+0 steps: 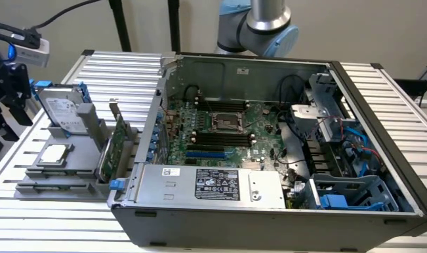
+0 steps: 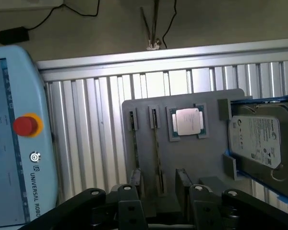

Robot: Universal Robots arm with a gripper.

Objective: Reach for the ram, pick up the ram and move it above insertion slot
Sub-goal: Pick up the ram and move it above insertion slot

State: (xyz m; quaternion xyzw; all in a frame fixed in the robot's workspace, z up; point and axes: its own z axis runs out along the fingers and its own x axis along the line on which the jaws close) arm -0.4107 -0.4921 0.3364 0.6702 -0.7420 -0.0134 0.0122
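- In the exterior view, your open computer case (image 1: 270, 221) sits on the ribbed metal bench (image 1: 382, 89). A joint of the arm (image 1: 266, 23) shows behind the case's back wall.
- Inside the case, on the board, you can see the long black slots (image 1: 221, 139) lying side by side, nearer the camera than the square socket (image 1: 226, 117).
- Just beside the case, on the exterior view's left, stands a grey tray (image 1: 30, 171). It carries a hard drive (image 1: 62, 110) at its far end and a processor chip (image 1: 53, 154) in the middle. An upright green card (image 1: 109, 158) stands next to the case wall.
- In the wrist view, you look down on that tray (image 2: 192, 163), with the hard drive (image 2: 257, 139) and the chip (image 2: 188, 121) on it.
- The ram (image 2: 156, 153) stands on edge in a narrow slot of the tray and reads as a thin strip. A second thin strip (image 2: 134, 148) sits in the neighbouring slot, and the chip lies on the ram's other side.
- The hand (image 2: 159, 191) hangs above the slotted end of the tray with its fingers (image 2: 134, 206) spread apart. It grips nothing, and the ram's strip lines up with the gap between them.
- A pale blue control pendant (image 2: 19, 143) with a red button (image 2: 25, 125) lies at the side, near the tray.
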